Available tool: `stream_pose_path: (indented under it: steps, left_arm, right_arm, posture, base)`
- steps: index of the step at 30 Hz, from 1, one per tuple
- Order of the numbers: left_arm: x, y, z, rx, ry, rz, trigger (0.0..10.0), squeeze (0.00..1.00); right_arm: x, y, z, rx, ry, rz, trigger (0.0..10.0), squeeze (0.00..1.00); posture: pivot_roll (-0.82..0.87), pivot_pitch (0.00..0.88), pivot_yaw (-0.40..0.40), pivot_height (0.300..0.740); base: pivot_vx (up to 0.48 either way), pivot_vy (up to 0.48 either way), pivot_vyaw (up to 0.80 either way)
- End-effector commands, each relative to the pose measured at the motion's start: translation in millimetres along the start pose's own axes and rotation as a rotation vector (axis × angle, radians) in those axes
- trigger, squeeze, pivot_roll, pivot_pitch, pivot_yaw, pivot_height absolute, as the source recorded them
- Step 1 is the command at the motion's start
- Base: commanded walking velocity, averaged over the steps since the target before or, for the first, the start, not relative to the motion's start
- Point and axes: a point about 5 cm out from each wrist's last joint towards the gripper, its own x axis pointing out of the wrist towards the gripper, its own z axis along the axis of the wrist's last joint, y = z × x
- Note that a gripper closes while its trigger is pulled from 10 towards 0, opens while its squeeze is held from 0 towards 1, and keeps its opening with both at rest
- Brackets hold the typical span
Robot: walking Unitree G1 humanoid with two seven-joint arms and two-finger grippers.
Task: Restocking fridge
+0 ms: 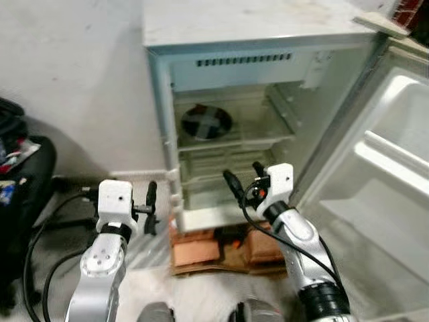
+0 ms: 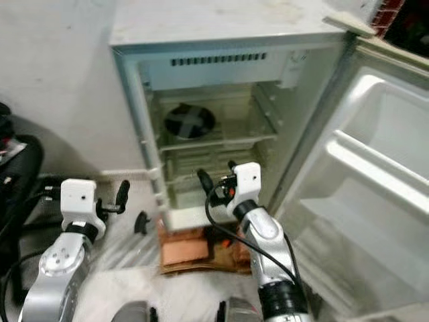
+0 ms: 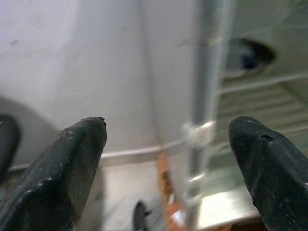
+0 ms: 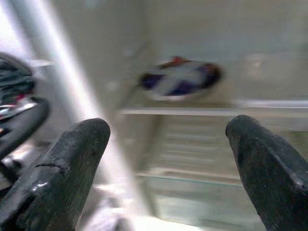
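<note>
The right claw (image 1: 244, 176) is up in front of the open fridge (image 1: 228, 127), down by its low shelves. Its two black fingers (image 4: 72, 163) are spread wide apart, and it holds nothing. The left claw (image 1: 151, 209) is lower and off to the left, in front of the white wall (image 1: 74, 80), just beside the fridge's left edge. Its fingers (image 3: 62, 173) are also spread wide, with nothing between them.

Inside the fridge, a round dark thing with a pale cross on it (image 1: 206, 123) sits on the upper shelf (image 1: 261, 137). It is too blurry to tell what it is. The shelves under it look bare. The fridge door (image 1: 382, 188) hangs open on the right, and its white racks show.

The fridge stands on orange bricks (image 1: 194, 250) with some cardboard (image 1: 214, 270) under them. A black chair with things on it stands at the left, and black cables (image 1: 40, 248) hang from the left arm.
</note>
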Motion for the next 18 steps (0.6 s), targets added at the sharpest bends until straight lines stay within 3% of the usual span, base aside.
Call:
stream_pose_path:
  steps: [1,11,18]
  left_arm:
    - [-0.5,-4.7,-1,-0.007,0.01,-0.023,10.0,0.0]
    - [-1.7,-4.6,-4,-0.012,0.025,-0.014,10.0,0.0]
    - [-10.7,-5.0,-3,-0.018,0.043,0.005,10.0,0.0]
  right_arm:
    - [-2.5,-6.5,0,-0.01,0.004,-0.033,10.0,0.0]
    - [-4.6,-6.3,-9,-0.004,0.073,-0.026,10.0,0.0]
    - [12.9,-6.1,-24,0.009,0.188,-0.029,10.0,0.0]
  posture:
    - [0.1,0.077,-0.024,0.74]
    - [0.1,0.08,-0.029,0.74]
    - [0.14,0.127,-0.045,0.74]
  base:
    - [0.0,0.0,0.0]
    - [0.0,0.0,0.0]
    - [0.0,0.0,0.0]
